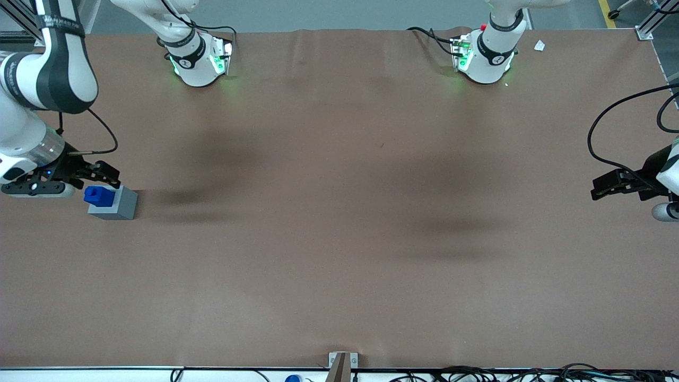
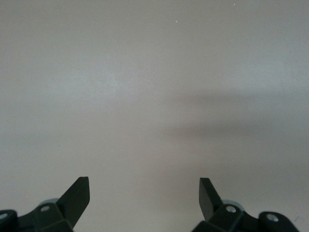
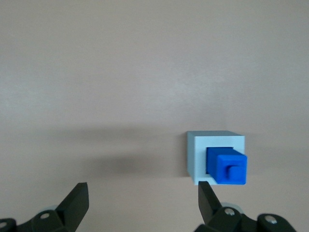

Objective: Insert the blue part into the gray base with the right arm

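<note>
The gray base (image 1: 121, 206) stands on the brown table toward the working arm's end. The blue part (image 1: 99, 196) sits in the base's socket and sticks out of its top, with its small stub facing up. In the right wrist view the blue part (image 3: 227, 167) sits within the gray base (image 3: 198, 151). The right arm's gripper (image 1: 112, 178) hangs just above the base, slightly farther from the front camera. The gripper (image 3: 142, 189) is open and empty. One fingertip (image 3: 205, 191) is close to the base's edge, and the base lies outside the gap between the fingers.
Two white arm bases (image 1: 199, 58) (image 1: 485, 55) stand at the table's edge farthest from the front camera. The parked gripper (image 1: 618, 183) hangs over the other end. A small white scrap (image 1: 539, 45) lies near that end. Cables (image 1: 477, 374) run along the nearest edge.
</note>
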{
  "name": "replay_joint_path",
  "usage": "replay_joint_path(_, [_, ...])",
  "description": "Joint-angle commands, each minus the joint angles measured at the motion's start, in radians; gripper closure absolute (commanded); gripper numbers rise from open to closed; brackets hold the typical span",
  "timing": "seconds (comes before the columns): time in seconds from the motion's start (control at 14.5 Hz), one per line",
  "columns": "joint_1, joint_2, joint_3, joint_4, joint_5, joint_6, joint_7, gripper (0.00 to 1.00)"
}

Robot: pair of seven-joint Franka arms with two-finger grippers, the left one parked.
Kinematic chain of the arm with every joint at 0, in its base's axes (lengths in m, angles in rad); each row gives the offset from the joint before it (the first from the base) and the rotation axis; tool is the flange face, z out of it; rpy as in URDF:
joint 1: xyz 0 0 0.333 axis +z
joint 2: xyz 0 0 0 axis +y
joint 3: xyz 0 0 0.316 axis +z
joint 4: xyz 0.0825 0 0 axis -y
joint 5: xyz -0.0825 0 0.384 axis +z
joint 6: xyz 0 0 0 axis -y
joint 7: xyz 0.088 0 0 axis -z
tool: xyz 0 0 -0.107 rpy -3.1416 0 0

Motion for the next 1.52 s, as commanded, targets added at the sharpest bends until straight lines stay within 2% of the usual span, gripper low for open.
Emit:
replay_joint_path(0.0, [0.041, -0.053, -0.006, -0.007, 0.002, -0.041, 0.059, 0.0])
replay_joint_path(0.34, [0.087, -0.069, -0.005, 0.182, -0.001, -0.274, 0.071, 0.0])
replay_joint_path(0.83, [0.09, -0.07, -0.003, 0.415, -0.001, -0.541, 0.082, 0.0])
replay_joint_path(0.97, [0.09, -0.073, -0.003, 0.453, -0.001, -0.584, 0.083, 0.0])
replay_joint_path(1.45, [0.087, -0.09, -0.008, 0.489, -0.011, -0.573, 0.089, 0.0])
